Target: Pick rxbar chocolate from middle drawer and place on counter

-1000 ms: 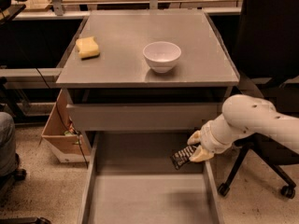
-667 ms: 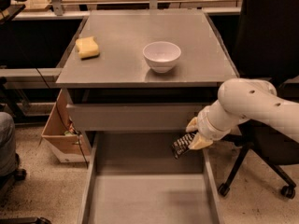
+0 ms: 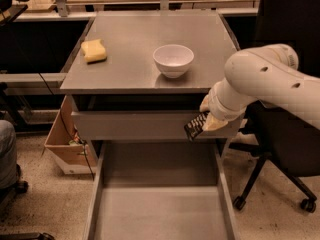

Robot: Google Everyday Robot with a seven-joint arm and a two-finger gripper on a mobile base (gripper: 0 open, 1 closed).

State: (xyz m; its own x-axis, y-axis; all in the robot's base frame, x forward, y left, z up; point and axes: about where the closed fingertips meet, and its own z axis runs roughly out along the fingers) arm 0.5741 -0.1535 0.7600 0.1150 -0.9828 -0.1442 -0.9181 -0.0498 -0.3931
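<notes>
My gripper (image 3: 206,119) is at the right, in front of the plain grey drawer front just below the counter's front edge. It is shut on the rxbar chocolate (image 3: 195,126), a small black wrapper with pale lettering that hangs tilted from the fingers. The middle drawer (image 3: 160,209) stands pulled out below, its flat grey floor bare. The counter (image 3: 135,59) is the grey cabinet top above and behind the gripper. My white arm (image 3: 265,79) reaches in from the right.
A white bowl (image 3: 173,60) stands on the counter slightly right of centre. A yellow sponge (image 3: 94,50) lies at the counter's left. A cardboard box (image 3: 64,141) sits on the floor at the left. A black office chair (image 3: 285,149) is at the right.
My gripper has risen with the bar from over the open drawer's right side up to the level of the upper drawer front, near the counter's edge.
</notes>
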